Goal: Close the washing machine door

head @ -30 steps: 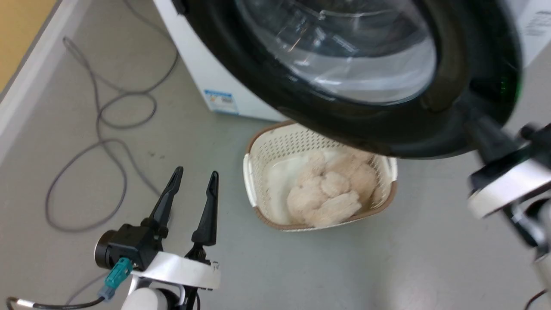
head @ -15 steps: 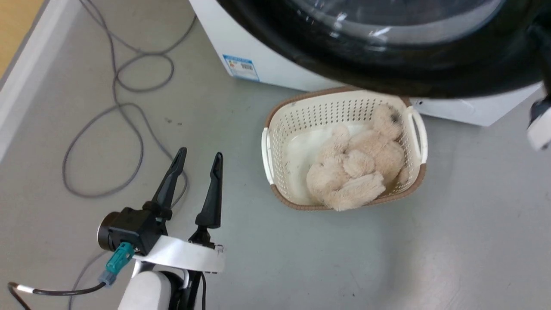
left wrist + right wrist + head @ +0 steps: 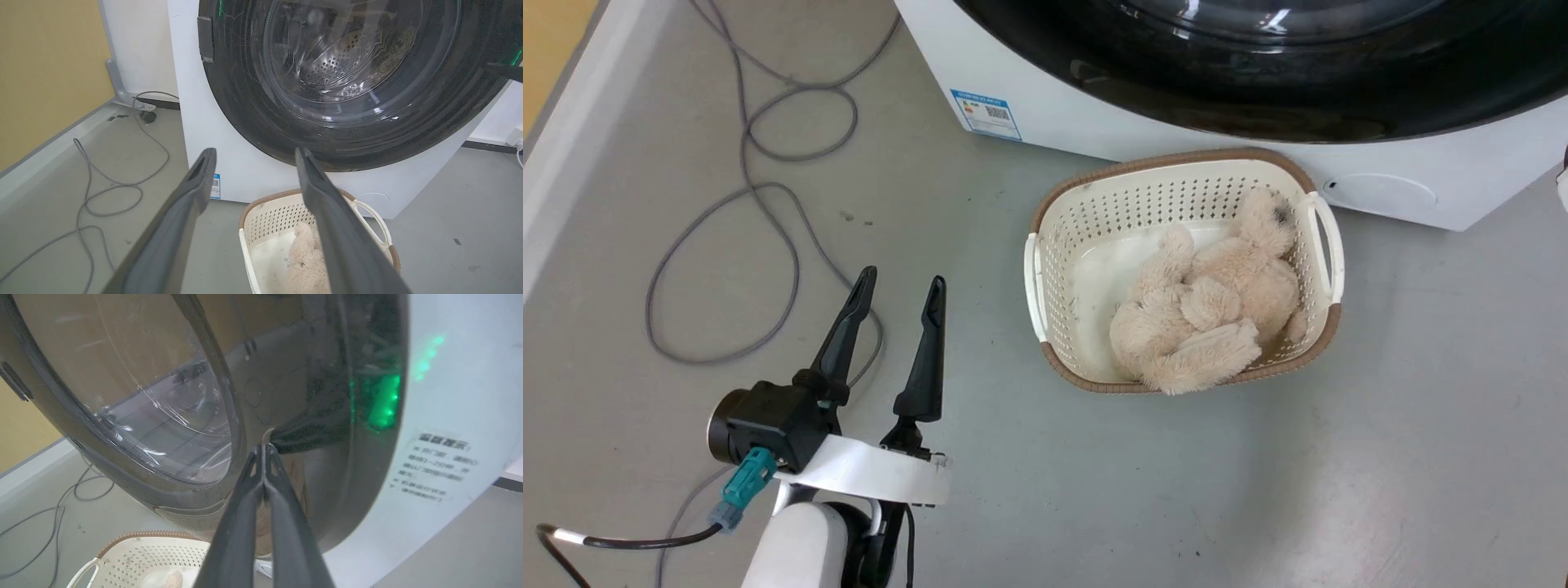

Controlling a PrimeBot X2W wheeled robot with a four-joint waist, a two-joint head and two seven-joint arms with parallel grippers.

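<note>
White sheet metal of the washing machine (image 3: 1094, 131) across the top of the head view. Against its front, the washing machine door (image 3: 351, 139), wide black rim round a bulging glass bowl, lying flush or nearly so; latched or not, impossible to tell. Likely heavy and stiff on its hinge, glossy and slippery at the rim, so better pushed flat on the rim than gripped, with the glass left alone. Just below the door's lower edge, a cream basket (image 3: 1036, 278) holding a plush toy (image 3: 1209, 327): little room there, plenty over grey floor (image 3: 1339, 490). Right gripper (image 3: 264, 449) pinched together, tips against the dark rim. Left gripper (image 3: 901, 279) spread apart, empty, near a loose cable (image 3: 796, 269).
</note>
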